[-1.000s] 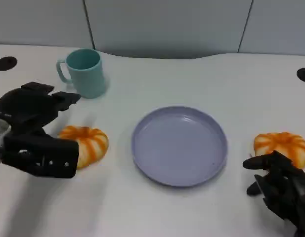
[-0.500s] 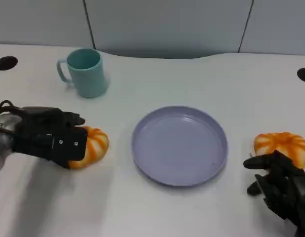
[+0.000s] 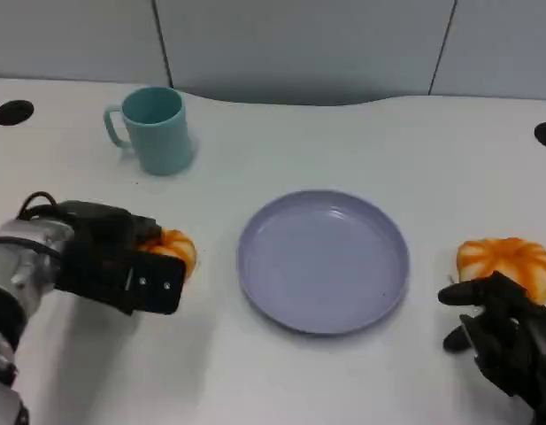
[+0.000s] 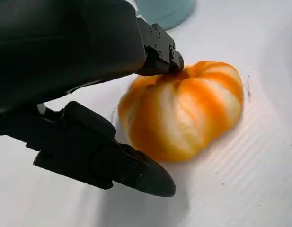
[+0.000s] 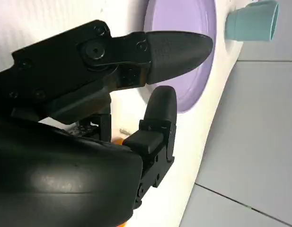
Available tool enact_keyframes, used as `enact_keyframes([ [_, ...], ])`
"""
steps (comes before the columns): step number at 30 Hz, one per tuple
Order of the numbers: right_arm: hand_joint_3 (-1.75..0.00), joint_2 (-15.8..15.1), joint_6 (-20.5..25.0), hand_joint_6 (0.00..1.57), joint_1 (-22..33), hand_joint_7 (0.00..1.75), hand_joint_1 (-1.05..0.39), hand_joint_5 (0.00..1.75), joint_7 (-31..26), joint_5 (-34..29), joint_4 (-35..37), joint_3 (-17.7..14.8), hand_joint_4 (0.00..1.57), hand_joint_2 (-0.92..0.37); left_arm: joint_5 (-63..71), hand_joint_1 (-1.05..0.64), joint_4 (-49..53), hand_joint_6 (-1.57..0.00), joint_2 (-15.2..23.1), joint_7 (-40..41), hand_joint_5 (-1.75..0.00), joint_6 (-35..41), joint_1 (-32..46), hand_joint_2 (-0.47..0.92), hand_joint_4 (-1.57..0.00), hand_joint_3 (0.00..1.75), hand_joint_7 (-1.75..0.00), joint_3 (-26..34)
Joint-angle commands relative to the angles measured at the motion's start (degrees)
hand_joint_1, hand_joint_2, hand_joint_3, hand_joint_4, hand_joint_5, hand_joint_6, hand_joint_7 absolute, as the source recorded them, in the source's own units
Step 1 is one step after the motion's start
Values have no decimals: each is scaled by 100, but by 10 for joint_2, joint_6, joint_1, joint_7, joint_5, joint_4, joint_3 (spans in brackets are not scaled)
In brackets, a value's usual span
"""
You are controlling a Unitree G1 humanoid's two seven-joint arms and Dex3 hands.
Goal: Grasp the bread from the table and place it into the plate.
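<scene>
The bread (image 3: 175, 251) lies on the desk (image 3: 361, 142) just beside the plate (image 3: 322, 259), on the mug's (image 3: 153, 129) side. The left hand (image 3: 122, 261) cups it, fingers spread around it, not yet clamped. Best to close evenly before lifting. The right hand (image 3: 507, 341) lies empty, fingers apart, beside a second bread (image 3: 507, 263) across the plate. The desk is smooth and white, grey wall panels behind.

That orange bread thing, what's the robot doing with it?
The robot's left hand has reached the bread on the white table, with its black fingers on either side of it, apparently about to grab it. The bread sits on the table, and the purple plate beside it holds nothing yet. The right hand waits near a second bread.
</scene>
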Motion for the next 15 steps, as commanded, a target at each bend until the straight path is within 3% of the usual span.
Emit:
enact_keyframes([
  [1, -41, -2, -18, 45, 6, 121, -24, 147, -2, 5, -4, -3, 48, -92, 10, -67, 41, -18, -24, 20, -3, 20, -22, 77, 0, 0, -1, -22],
  [8, -43, -1, -22, 44, 9, 123, -24, 148, -1, 8, -6, -4, 48, -92, 9, -68, 62, -19, -36, 40, -4, 25, -26, 77, -1, 0, -2, -40],
  [11, -43, 0, -27, 44, 11, 123, -24, 148, -14, -5, -11, -2, 48, -92, 12, -54, 70, -29, -43, 100, -13, 29, -15, 75, -15, 0, -5, -44],
  [15, -42, 3, -9, 43, 18, 124, -24, 148, -25, -7, -31, -1, 48, -92, 9, -30, 79, -69, -45, 141, -87, 25, -8, 76, -19, 1, -11, -47],
])
